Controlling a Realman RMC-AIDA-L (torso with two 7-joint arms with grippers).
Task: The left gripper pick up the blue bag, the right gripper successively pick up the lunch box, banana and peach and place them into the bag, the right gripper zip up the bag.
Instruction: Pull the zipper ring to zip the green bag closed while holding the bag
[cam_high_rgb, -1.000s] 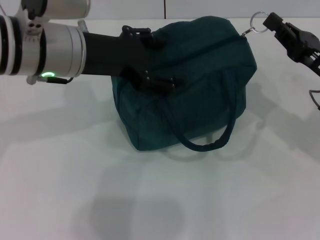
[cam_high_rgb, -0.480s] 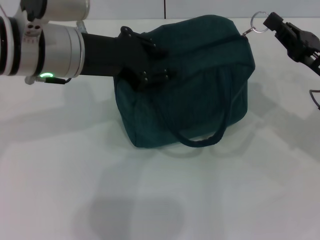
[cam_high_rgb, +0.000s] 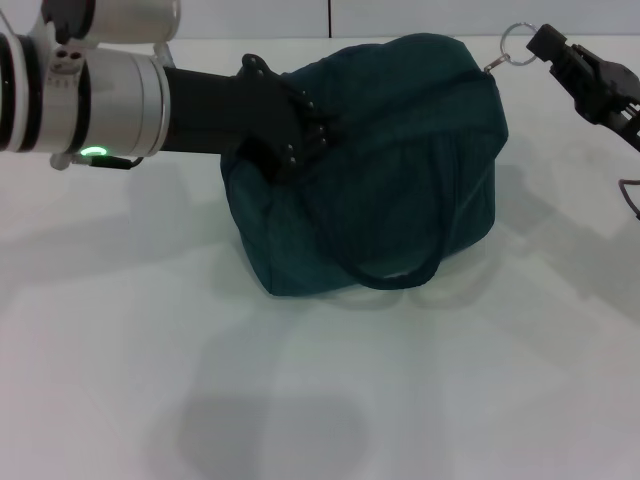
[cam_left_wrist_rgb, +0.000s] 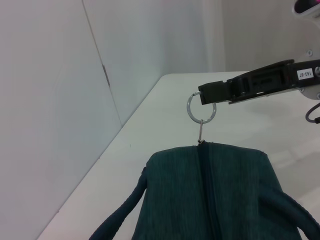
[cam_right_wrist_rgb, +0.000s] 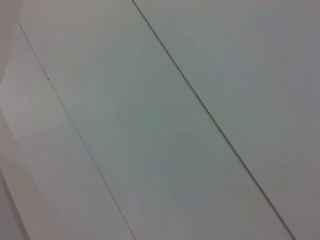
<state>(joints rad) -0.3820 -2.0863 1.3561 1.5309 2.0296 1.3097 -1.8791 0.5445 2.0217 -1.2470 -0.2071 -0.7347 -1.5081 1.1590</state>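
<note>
The blue bag (cam_high_rgb: 400, 160) rests on the white table with its zip closed along the top (cam_left_wrist_rgb: 206, 195). My left gripper (cam_high_rgb: 312, 130) presses into the bag's left end, its fingers drawn together on the fabric. My right gripper (cam_high_rgb: 543, 42) is at the bag's far right top corner, shut on the metal ring zip pull (cam_high_rgb: 517, 45). The left wrist view shows the right gripper's tip (cam_left_wrist_rgb: 204, 97) pinching the ring (cam_left_wrist_rgb: 201, 108). One loop handle (cam_high_rgb: 395, 275) hangs down the front. The lunch box, banana and peach are out of view.
The white table (cam_high_rgb: 320, 400) stretches in front of the bag. A wall (cam_left_wrist_rgb: 60, 100) stands close behind the table's far edge. A cable (cam_high_rgb: 630, 195) hangs by the right arm. The right wrist view shows only a plain panelled surface.
My left gripper's fingers, spread wide a second ago, have closed together on the bag's left end. The bag has been squashed slightly and its front handle hangs a little higher. The right gripper has not moved.
</note>
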